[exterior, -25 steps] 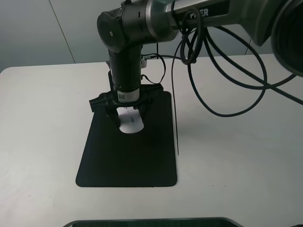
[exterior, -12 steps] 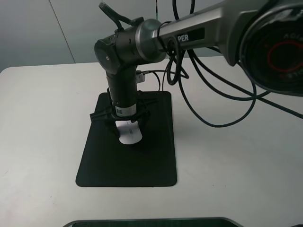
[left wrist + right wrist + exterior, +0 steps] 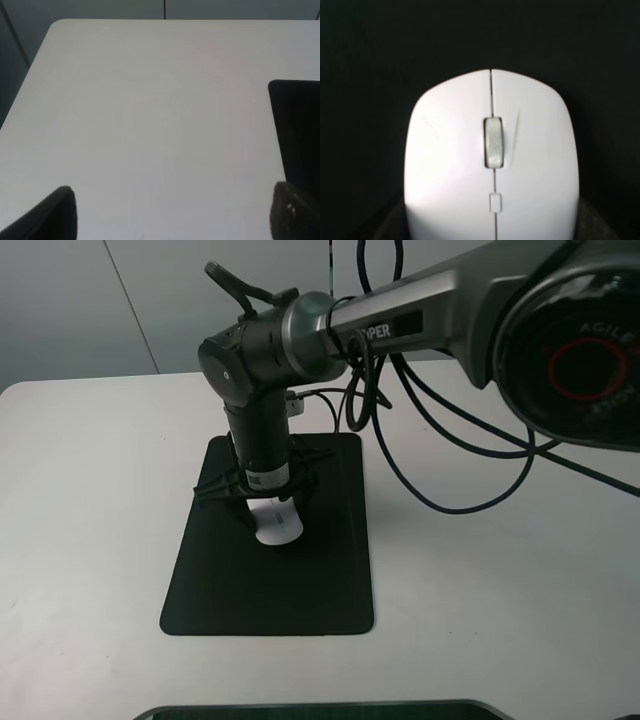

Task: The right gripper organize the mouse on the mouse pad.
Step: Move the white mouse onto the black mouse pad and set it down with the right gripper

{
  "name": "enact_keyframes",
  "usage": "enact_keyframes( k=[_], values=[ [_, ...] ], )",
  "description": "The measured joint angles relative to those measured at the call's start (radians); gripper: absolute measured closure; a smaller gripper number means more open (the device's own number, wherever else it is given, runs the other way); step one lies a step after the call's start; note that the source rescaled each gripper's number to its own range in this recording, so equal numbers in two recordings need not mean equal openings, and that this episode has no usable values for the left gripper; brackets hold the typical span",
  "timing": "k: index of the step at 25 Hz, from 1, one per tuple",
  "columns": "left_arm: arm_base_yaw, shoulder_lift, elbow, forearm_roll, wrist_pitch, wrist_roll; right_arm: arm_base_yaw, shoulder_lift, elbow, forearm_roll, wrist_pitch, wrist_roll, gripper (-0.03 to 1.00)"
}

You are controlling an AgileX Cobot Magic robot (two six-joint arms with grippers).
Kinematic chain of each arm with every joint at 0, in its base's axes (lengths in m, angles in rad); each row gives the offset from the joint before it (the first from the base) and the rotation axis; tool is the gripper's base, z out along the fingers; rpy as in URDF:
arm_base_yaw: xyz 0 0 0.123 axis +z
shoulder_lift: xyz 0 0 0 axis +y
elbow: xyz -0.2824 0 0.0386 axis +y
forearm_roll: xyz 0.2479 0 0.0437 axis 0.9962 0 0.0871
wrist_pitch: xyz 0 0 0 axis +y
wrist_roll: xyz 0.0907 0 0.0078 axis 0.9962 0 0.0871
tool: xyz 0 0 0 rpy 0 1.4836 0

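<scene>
The right gripper [image 3: 271, 524] is clamping the mouse [image 3: 280, 529] within the mouse pad's [image 3: 270, 590] far half, clear of every edge. The left gripper [image 3: 172, 215] is hanging wide apart.

The mouse [image 3: 277, 526] is plain white, and a thin dark seam divides its two buttons. Its scroll wheel [image 3: 493, 142] is light grey with a fine dotted texture. The mouse pad [image 3: 270, 585] is uniform matte black with no pattern. The right gripper [image 3: 272, 512] is black. The arm [image 3: 255, 430] above it is dark grey and carries a white label [image 3: 266, 478] with dark print. The forearm link [image 3: 440, 295] is silver-grey with white lettering. The cables [image 3: 450, 506] are black. The black joint housing [image 3: 515, 340] bears a red ring [image 3: 551, 367]. The table [image 3: 500, 590] is white.
</scene>
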State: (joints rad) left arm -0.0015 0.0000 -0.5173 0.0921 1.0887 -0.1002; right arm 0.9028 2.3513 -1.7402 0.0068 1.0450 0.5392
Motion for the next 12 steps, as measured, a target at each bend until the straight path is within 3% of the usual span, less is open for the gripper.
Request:
enact_keyframes(
  k=[12],
  values=[
    [0.0,0.0,0.0,0.0,0.0,0.0,0.002,0.0,0.0,-0.013,-0.024,-0.007,0.94]
  ],
)
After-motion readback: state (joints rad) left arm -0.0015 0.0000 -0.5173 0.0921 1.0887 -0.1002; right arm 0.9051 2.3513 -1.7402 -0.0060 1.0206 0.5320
